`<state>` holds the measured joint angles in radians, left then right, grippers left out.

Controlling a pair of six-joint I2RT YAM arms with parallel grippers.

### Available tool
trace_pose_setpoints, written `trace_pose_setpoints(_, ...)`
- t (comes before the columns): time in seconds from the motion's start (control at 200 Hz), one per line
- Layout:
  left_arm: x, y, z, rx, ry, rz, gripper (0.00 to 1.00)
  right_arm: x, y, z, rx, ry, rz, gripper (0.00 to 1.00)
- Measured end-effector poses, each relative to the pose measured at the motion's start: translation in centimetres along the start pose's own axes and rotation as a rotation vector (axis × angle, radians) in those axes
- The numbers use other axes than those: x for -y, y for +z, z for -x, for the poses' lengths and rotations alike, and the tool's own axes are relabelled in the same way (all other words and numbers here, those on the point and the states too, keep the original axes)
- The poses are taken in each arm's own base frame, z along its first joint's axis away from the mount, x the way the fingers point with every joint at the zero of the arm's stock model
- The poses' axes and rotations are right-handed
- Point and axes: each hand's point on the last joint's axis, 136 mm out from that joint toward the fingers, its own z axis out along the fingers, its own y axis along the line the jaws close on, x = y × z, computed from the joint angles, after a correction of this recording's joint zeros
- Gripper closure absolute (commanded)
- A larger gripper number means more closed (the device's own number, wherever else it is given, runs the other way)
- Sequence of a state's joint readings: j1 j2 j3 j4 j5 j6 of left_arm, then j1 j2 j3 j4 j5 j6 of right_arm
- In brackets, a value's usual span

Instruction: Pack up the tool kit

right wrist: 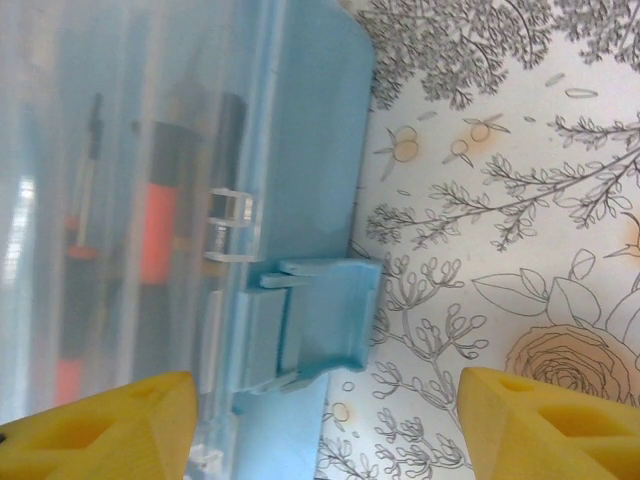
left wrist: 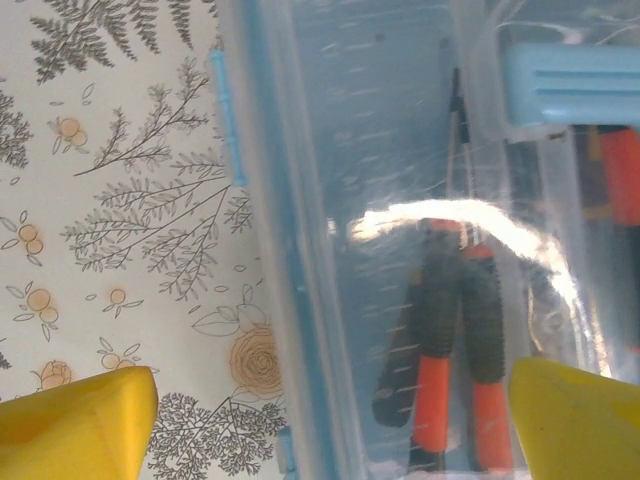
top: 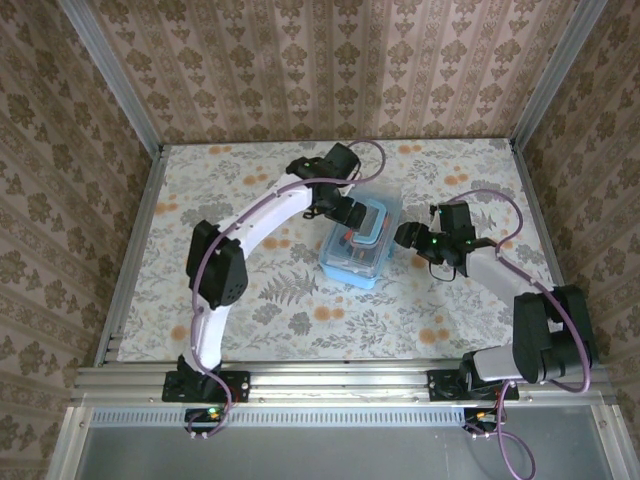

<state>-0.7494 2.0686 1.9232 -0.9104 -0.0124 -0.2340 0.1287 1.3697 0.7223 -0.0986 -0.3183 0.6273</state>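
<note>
left gripper: fingers spread wide, holding nothing; its yellow fingertips sit at the two lower corners of the wrist view.
case: light blue and translucent; its long edge runs between the left fingers. One fingertip is over the flowered tablecloth just beside the case, the other above the clear lid.
screwdrivers: inside the case, seen through the lid, with orange-and-black handles side by side. They are between the left fingers, nearer the one over the lid.
handle: pale blue, on the lid, out ahead of that same fingertip.
right gripper: fingers wide apart, gripping nothing.
latch: a blue flap sticking out from the case's side, between the right fingers and closer to the one over the case.
contact: cannot tell whether any fingertip touches the case.
overhead: the case lies between the two grippers, each close against its own side.
</note>
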Motion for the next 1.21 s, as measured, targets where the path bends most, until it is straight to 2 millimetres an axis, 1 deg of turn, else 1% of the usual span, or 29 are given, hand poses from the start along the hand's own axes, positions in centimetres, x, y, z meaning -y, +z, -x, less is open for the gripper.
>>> trace_pose_setpoints(0.15,-1.4,-0.6,-1.1,0.020,-0.045,0.005,0.12,-0.8,-0.5,0.7,0.020,-0.009,0.019,0.29)
trace_pose_setpoints(0.31,-2.1,-1.2,-2.4,0.035,-0.076,0.015,0.14,-0.9,-0.6,0.8,0.022,-0.010,0.023,0.29)
trace_pose_setpoints(0.45,-2.6,-2.0,-3.5,0.024,-0.084,0.031,0.09,-1.5,-0.5,1.6,0.028,-0.013,0.028,0.29)
trace_pose_setpoints(0.55,-2.9,-2.4,-3.6,0.001,-0.084,0.038,0.06,-2.0,0.2,2.8,0.030,-0.012,0.028,0.29)
trace_pose_setpoints(0.61,-2.7,-2.7,-3.2,-0.007,-0.080,0.036,0.05,-2.1,0.8,3.6,0.030,-0.009,0.023,0.29)
trace_pose_setpoints(0.68,-2.3,-2.9,-1.9,0.008,-0.074,0.024,0.03,-2.2,1.5,4.4,0.029,-0.003,0.017,0.29)
trace_pose_setpoints(0.74,-1.6,-2.9,-0.9,0.024,-0.064,0.009,0.02,-2.1,2.1,5.1,0.029,0.005,0.011,0.29)
trace_pose_setpoints(0.815,-0.7,-2.5,-0.2,0.027,-0.047,-0.014,0.01,-1.9,2.7,5.7,0.027,0.014,0.005,0.30)
trace_pose_setpoints(0.915,0.6,-1.6,0.4,0.017,-0.028,-0.044,0.01,-1.5,3.2,5.9,0.023,0.022,-0.002,0.31)
trace_pose_setpoints(1.025,1.6,-0.1,0.8,-0.005,-0.016,-0.065,0.00,-1.6,3.2,6.0,0.022,0.025,0.001,0.31)
trace_pose_setpoints(1.13,2.0,1.2,1.1,-0.025,-0.011,-0.079,0.00,-1.7,3.3,6.0,0.022,0.031,0.011,0.32)
trace_pose_setpoints(1.205,2.0,2.0,1.3,-0.033,-0.009,-0.082,0.03,-2.0,3.3,6.1,0.022,0.039,0.024,0.32)
